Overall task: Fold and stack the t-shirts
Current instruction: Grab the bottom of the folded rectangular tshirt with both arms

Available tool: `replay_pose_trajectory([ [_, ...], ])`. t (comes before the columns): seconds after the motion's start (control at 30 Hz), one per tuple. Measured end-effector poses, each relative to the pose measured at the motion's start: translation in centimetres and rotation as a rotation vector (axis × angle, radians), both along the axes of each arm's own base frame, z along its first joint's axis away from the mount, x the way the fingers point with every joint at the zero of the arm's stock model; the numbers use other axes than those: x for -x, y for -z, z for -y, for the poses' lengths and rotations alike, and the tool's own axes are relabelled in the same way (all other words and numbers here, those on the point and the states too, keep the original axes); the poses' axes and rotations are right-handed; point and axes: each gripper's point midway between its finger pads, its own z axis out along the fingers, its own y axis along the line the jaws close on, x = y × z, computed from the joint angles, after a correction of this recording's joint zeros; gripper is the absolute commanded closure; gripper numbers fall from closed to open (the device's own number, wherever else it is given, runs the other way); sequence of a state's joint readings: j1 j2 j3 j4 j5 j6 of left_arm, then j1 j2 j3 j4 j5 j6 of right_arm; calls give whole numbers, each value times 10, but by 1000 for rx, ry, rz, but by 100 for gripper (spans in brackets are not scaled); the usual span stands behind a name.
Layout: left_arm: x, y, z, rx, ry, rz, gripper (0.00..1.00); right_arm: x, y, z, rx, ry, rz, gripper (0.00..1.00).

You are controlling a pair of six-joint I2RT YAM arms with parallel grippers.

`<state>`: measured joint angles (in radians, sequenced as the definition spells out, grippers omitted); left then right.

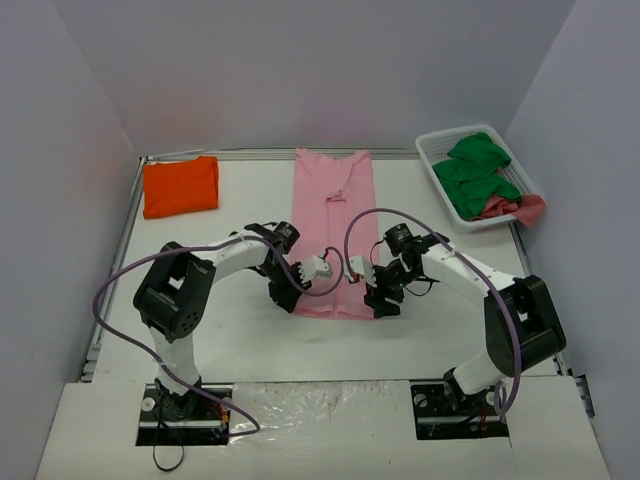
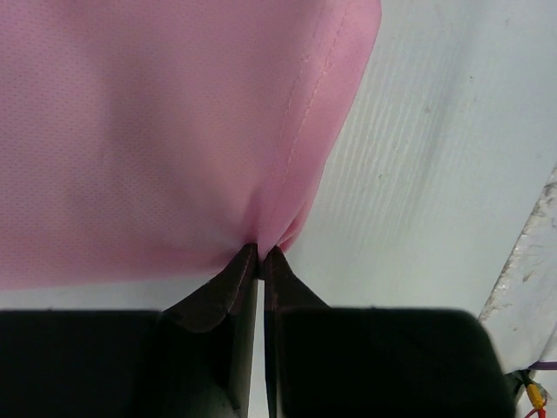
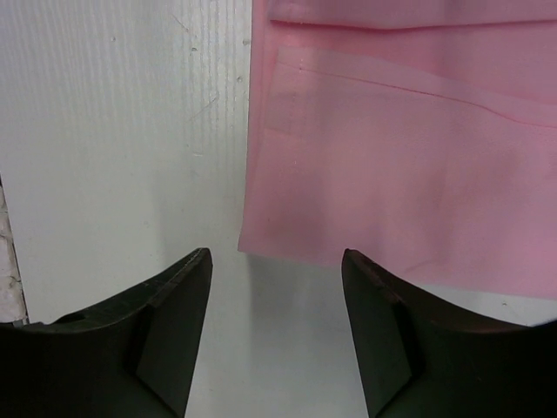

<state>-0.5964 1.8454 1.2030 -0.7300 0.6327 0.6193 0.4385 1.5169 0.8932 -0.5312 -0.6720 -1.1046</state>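
A light pink t-shirt (image 1: 334, 215) lies folded into a long narrow strip down the middle of the table. My left gripper (image 1: 287, 298) is shut on its near left corner; in the left wrist view the cloth (image 2: 174, 131) bunches into the closed fingertips (image 2: 246, 266). My right gripper (image 1: 382, 303) is open at the near right corner; the right wrist view shows the pink hem (image 3: 392, 200) just beyond the spread fingers (image 3: 183, 287), not touching. A folded bright orange t-shirt (image 1: 180, 186) lies at the far left.
A white slatted basket (image 1: 436, 160) at the far right holds green and reddish-pink cloth (image 1: 475, 175). Grey walls close in the table on three sides. Purple cables loop off both arms.
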Motion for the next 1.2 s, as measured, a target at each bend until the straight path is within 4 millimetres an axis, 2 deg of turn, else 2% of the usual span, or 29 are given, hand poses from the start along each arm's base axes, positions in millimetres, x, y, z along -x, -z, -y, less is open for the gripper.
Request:
replay_pose_trajectory([
  [0.33, 7, -1, 8, 66, 20, -96, 98, 0, -10, -2, -31, 13, 17, 44],
  [0.63, 9, -3, 15, 103, 30, -184, 98, -1, -48, -5, -89, 20, 149, 46],
  [0.87, 9, -3, 13, 118, 22, -211, 98, 15, -24, 7, -15, 15, 95, 48],
  [1.2, 9, -4, 11, 116, 18, -216, 98, 20, 9, 17, 74, 8, 8, 51],
])
